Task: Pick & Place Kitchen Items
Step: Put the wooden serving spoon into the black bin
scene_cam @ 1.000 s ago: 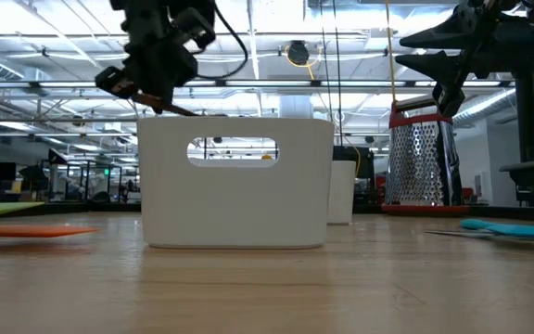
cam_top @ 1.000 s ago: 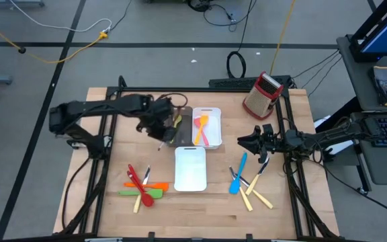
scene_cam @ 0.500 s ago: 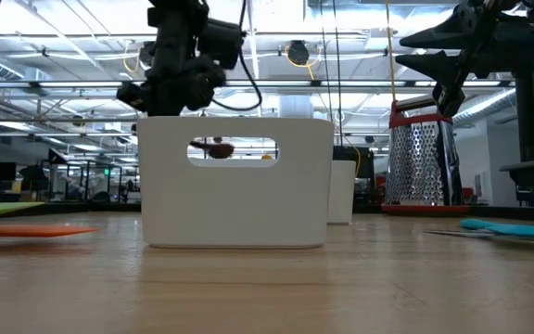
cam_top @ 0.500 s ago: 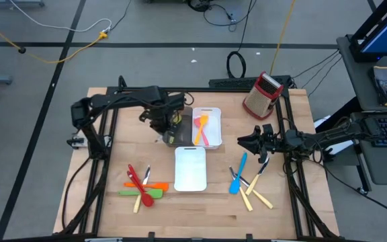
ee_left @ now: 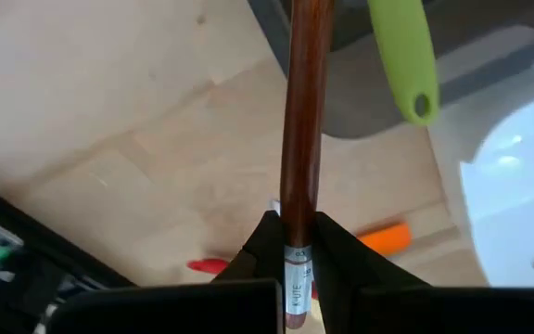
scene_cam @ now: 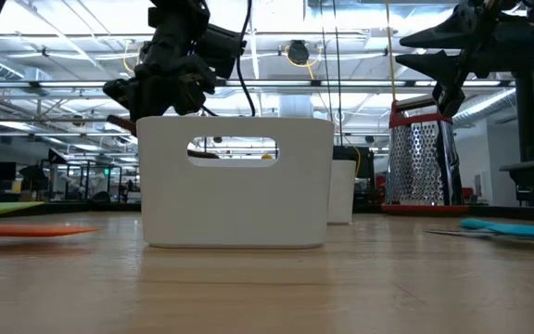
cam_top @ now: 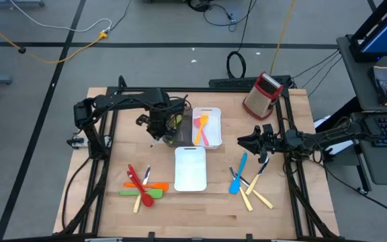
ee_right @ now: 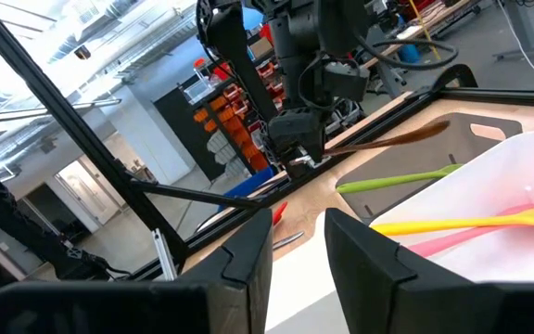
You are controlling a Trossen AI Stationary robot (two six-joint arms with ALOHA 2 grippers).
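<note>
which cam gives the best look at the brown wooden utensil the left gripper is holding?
Left wrist view: the brown wooden utensil runs up the frame's middle, the left gripper shut on its handle. The right wrist view shows its full length side-on over the dark-brown tray, farther off. The high view shows little of it; in the low view I cannot make it out.

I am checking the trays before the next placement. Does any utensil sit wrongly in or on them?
Yes. A green utensil lies across the rim of the dark-brown rectangular tray, its handle sticking out over the edge. The left end effector, shut on a brown wooden-handled utensil, is at that tray.
</note>
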